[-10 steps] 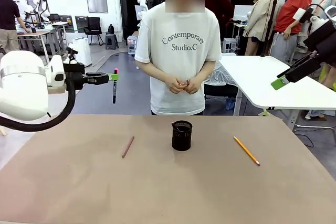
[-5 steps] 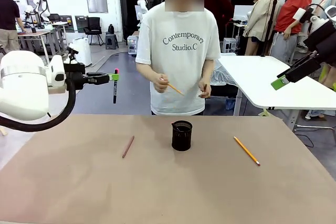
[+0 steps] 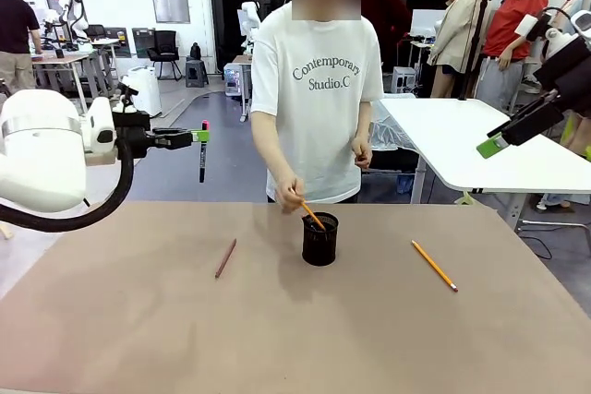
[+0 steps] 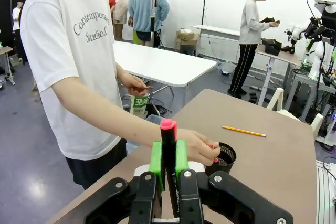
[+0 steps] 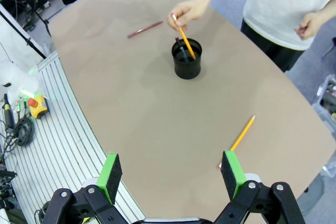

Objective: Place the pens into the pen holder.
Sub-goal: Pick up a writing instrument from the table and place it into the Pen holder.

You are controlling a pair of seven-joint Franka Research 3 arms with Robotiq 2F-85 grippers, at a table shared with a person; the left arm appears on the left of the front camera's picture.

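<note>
Black mesh pen holder (image 3: 319,238) stands upright mid-surface, toward the far edge. Person's hand (image 3: 289,194) is just above its rim, pinching an orange pencil (image 3: 313,217) that tilts with its lower end inside the cup. Reddish-brown pen (image 3: 225,257) lies flat on the brown surface (image 3: 295,339) to the holder's left, well apart from it. Yellow pencil (image 3: 434,265) lies flat to the right, also apart. Dark pen (image 3: 202,163) hangs vertical, pink end up, clamped near its top between the green pads of the left tool (image 3: 196,137), raised at the left and away from the holder. Right tool (image 5: 172,174) is high over the surface, jaws wide apart, nothing between them.
</note>
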